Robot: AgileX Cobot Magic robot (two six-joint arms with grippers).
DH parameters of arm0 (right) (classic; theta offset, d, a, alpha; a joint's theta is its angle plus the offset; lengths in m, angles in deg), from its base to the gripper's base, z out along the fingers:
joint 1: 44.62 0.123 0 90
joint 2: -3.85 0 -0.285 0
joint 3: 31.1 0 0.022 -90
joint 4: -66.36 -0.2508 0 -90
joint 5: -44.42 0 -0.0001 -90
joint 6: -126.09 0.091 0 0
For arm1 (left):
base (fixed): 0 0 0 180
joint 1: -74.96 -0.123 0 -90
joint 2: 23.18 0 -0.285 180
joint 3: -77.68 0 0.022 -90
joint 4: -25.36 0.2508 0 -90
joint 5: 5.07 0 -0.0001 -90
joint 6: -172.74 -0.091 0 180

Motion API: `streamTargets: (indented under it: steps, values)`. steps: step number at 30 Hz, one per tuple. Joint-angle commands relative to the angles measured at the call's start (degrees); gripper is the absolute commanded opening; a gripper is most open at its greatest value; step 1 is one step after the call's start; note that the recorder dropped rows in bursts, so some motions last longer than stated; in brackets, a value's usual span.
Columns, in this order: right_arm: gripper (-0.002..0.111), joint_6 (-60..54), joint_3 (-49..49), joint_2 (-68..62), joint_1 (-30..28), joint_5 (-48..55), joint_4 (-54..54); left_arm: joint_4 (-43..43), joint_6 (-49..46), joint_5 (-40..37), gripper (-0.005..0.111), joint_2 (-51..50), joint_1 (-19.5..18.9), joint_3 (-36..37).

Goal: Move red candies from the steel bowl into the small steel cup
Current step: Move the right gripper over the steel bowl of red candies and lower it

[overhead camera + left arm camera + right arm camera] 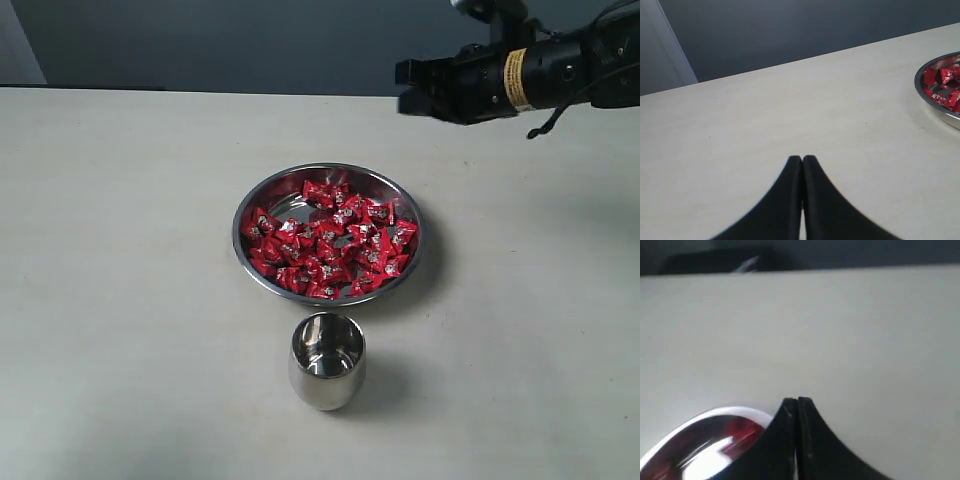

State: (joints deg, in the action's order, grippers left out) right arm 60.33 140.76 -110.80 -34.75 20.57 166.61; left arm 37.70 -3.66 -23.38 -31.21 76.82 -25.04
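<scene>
The steel bowl (262,196) sits mid-table, holding many red candies (330,243). Just in front of it stands the small steel cup (327,360), upright, with no candy visible inside. My right gripper (407,86) hangs shut in the air behind and to the right of the bowl, nothing between its fingers. Its wrist view shows the gripper (797,401) with the blurred bowl (735,414) and red candies (742,429) beside it. My left gripper (802,158) is shut and empty over bare table; the bowl's edge (932,102) and some candies (945,82) show at that view's side.
The pale table (120,250) stretches wide on both sides of the bowl and cup. A dark wall runs behind the table's far edge (200,91). The left arm does not appear in the exterior view.
</scene>
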Motion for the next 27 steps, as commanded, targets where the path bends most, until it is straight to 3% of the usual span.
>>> streamTargets:
  steps: [1, 2, 3, 4, 5, 7, 8, 9, 10, 11, 12, 13, 16, 19, 21, 24, 27]
  values:
    - [-0.001, -15.5, 2.2, 0.4, -0.3, 44.0, -0.3, 0.2, 0.3, 0.4, 0.000, 0.2, 0.0, -0.1]
    - [-0.001, -27.5, 2.3, 0.1, -0.3, 58.1, -0.3, 0.2, 0.3, 0.4, 0.000, 0.2, 0.0, -0.1]
    - [-0.001, -35.4, 2.4, -0.5, -0.5, 64.2, -1.1, 0.2, 0.3, 0.4, 0.000, 0.2, 0.0, -0.1]
    - [-0.001, -51.1, 2.8, -2.1, -2.0, 72.3, -9.5, 0.2, 0.3, 0.4, 0.000, 0.2, 0.0, -0.1]
    - [-0.001, -57.1, 3.3, -2.8, -3.1, 75.2, -17.3, 0.2, 0.3, 0.4, 0.000, 0.2, 0.0, -0.1]
    - [-0.001, -78.4, 4.0, -4.5, -8.2, 76.4, -58.9, 0.2, 0.3, 0.4, 0.000, 0.2, 0.0, -0.1]
    - [-0.001, -83.8, 4.0, -4.8, -8.9, 76.4, -67.4, 0.2, 0.3, 0.4, 0.000, 0.2, 0.0, -0.1]
    - [-0.001, -97.6, 4.0, -5.3, -9.3, 76.9, -85.6, 0.2, 0.3, 0.4, 0.000, 0.2, 0.0, -0.1]
    - [-0.001, -104.2, 4.0, -5.4, -9.1, 77.6, -92.4, 0.2, 0.3, 0.4, 0.000, 0.2, 0.0, -0.1]
    - [-0.001, -120.7, 4.0, -5.7, -7.7, 79.6, -111.9, 0.2, 0.3, 0.4, 0.000, 0.2, 0.0, -0.1]
    - [-0.001, -127.7, 4.0, -5.7, -6.7, 80.1, -122.0, 0.2, 0.3, 0.4, 0.000, 0.2, 0.0, -0.1]
    - [-0.001, -145.7, 4.7, -5.7, -4.5, 80.9, -140.2, 0.2, 0.3, 0.4, 0.000, 0.2, 0.0, -0.1]
    - [-0.001, -167.9, 7.3, -5.7, -2.2, 78.1, -161.6, 0.2, 0.3, 0.4, 0.000, 0.2, 0.0, -0.1]
    - [-0.001, -176.6, 11.0, -5.7, -0.9, 69.3, -177.5, 0.2, 0.3, 0.4, 0.000, 0.2, 0.0, -0.1]
    - [-0.001, -176.6, 13.3, -5.7, -0.2, 61.8, -182.0, 0.2, 0.3, 0.4, 0.000, 0.2, 0.0, -0.1]
    - [-0.001, -170.5, 16.2, -5.7, 0.2, 53.4, -174.4, 0.2, 0.3, 0.4, 0.000, 0.2, 0.0, -0.1]
    - [-0.001, -151.0, 18.8, -6.0, 0.4, 55.9, -150.4, 0.2, 0.3, 0.4, 0.000, 0.2, 0.0, -0.1]
